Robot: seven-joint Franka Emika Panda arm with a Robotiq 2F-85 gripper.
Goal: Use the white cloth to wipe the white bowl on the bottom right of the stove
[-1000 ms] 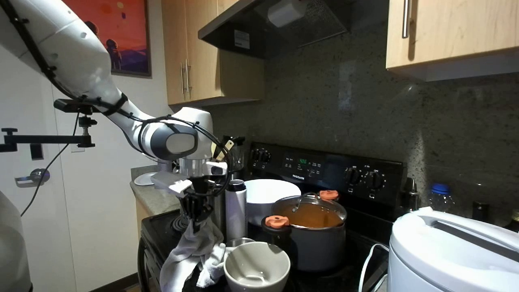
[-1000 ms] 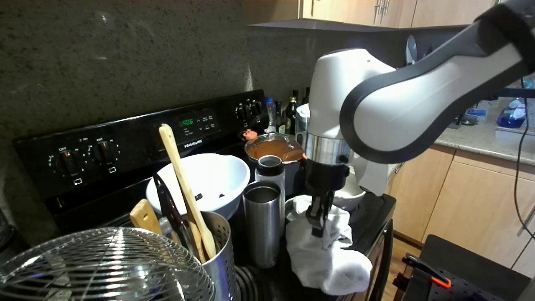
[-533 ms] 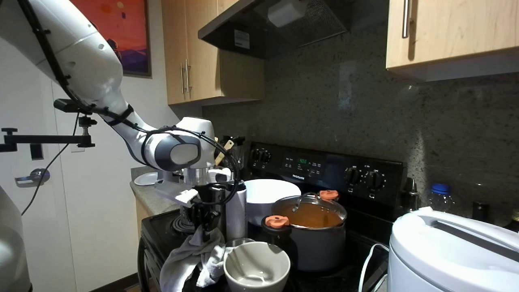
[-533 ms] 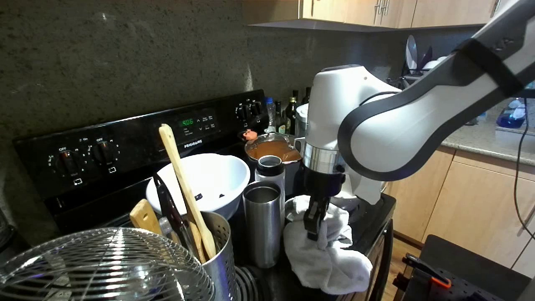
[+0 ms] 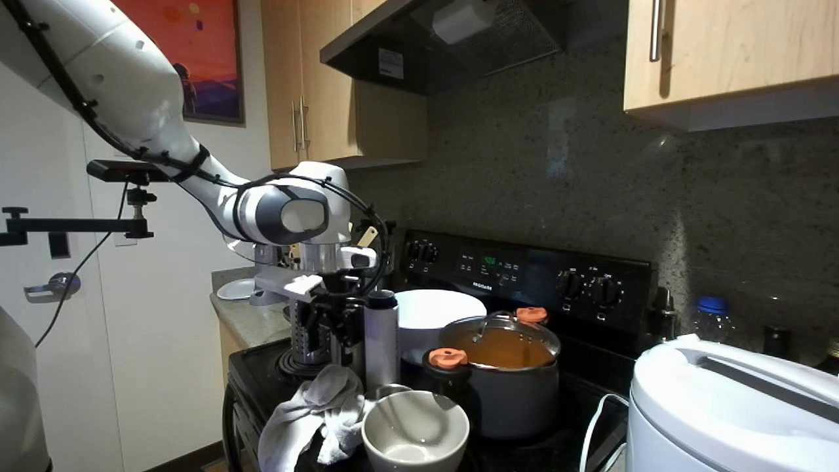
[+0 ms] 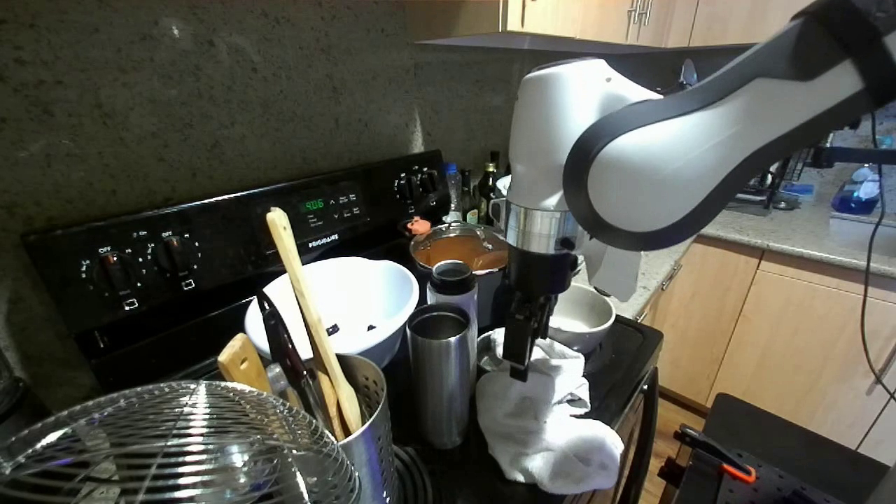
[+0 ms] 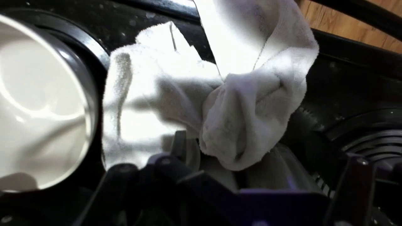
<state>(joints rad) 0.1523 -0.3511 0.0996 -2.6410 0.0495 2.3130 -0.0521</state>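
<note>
With your tool (image 6: 527,355) spread and gripping nothing above the white cloth (image 6: 553,437), bunched just beside the white bowl (image 5: 415,429), centre the raised fold (image 7: 241,125) in its gap, then descend and pinch deeply.

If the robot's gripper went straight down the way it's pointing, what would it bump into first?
Most likely the white cloth, bunched on the stove beneath the open gripper, though how far below it lies is hard to judge.

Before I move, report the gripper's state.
Gripper: open, holding nothing; the white cloth lies on the stove.
</note>
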